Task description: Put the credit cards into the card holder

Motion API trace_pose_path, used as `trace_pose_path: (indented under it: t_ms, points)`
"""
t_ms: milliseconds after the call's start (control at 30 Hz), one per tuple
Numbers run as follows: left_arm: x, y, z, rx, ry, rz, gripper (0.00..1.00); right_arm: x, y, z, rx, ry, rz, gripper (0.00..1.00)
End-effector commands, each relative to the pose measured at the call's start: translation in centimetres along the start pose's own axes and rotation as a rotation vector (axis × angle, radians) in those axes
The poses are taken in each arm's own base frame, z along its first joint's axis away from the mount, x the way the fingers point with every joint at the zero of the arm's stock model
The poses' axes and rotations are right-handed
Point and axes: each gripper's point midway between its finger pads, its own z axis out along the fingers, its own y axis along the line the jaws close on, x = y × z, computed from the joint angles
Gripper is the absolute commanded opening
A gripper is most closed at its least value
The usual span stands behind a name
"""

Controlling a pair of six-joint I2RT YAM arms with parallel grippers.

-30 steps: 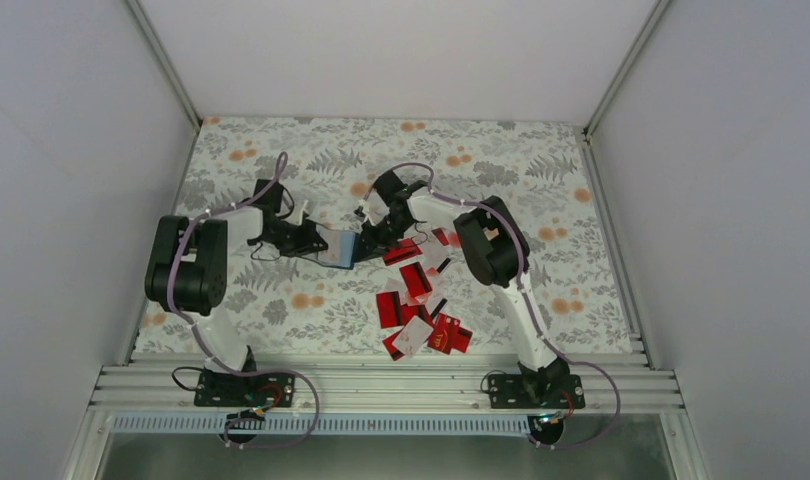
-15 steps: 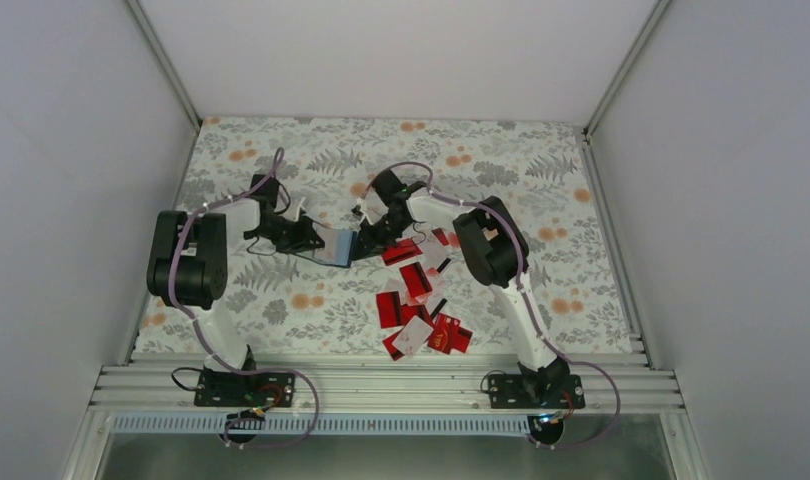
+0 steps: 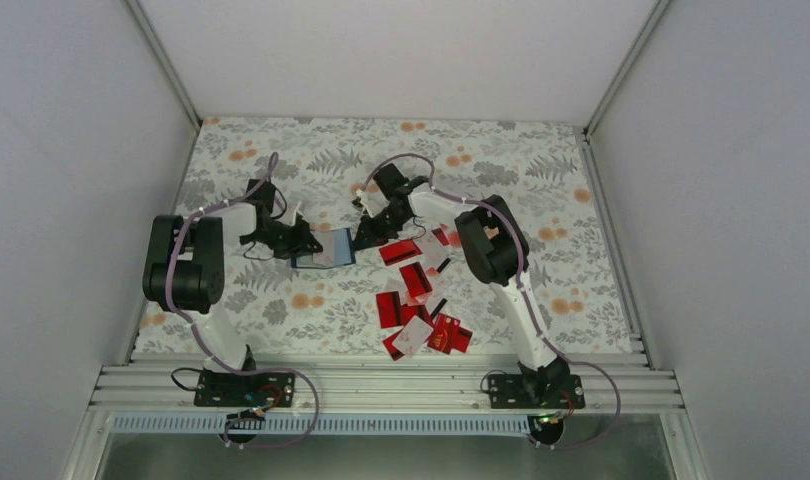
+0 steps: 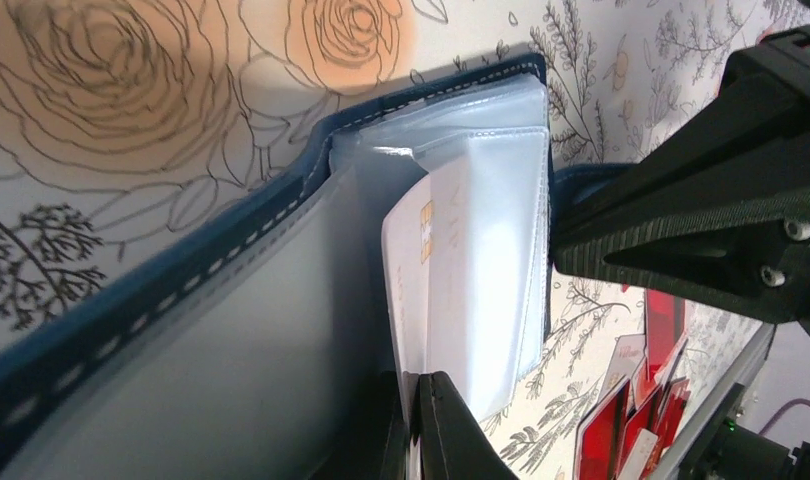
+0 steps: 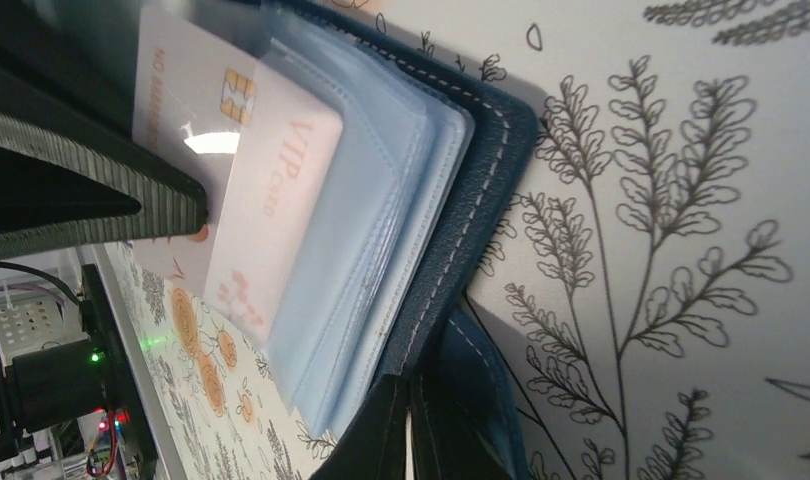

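Here's the card holder [image 3: 324,250] open mid-frame on the counter [image 3: 541,180]. The left tool [image 4: 416,405] pinches a white card [image 4: 413,290] half in its sleeve [image 4: 496,280], and the right tool [image 5: 408,412] clamps its navy edge. Red credit cards [image 3: 418,300] lie scattered lower right.

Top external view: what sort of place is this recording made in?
Likely a lab robot cell, not a home: plain white walls, an aluminium rail carrying two bolted arms, and a floral cloth underneath.
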Motion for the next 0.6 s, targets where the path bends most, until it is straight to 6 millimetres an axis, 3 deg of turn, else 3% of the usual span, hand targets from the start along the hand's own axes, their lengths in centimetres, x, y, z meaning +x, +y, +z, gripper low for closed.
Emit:
trace_pose_path:
  t_ms: [0, 567]
  points:
    - [3.0, 1.7, 1.2, -0.027, 0.073, -0.073, 0.04, 0.3, -5.0, 0.9, 0.125, 0.003, 0.039, 0.04]
    - [2.6, 0.3, 3.7, 0.072, -0.004, -0.227, 0.05, 0.6, -2.5, 1.5, 0.045, 0.002, 0.031, 0.04]
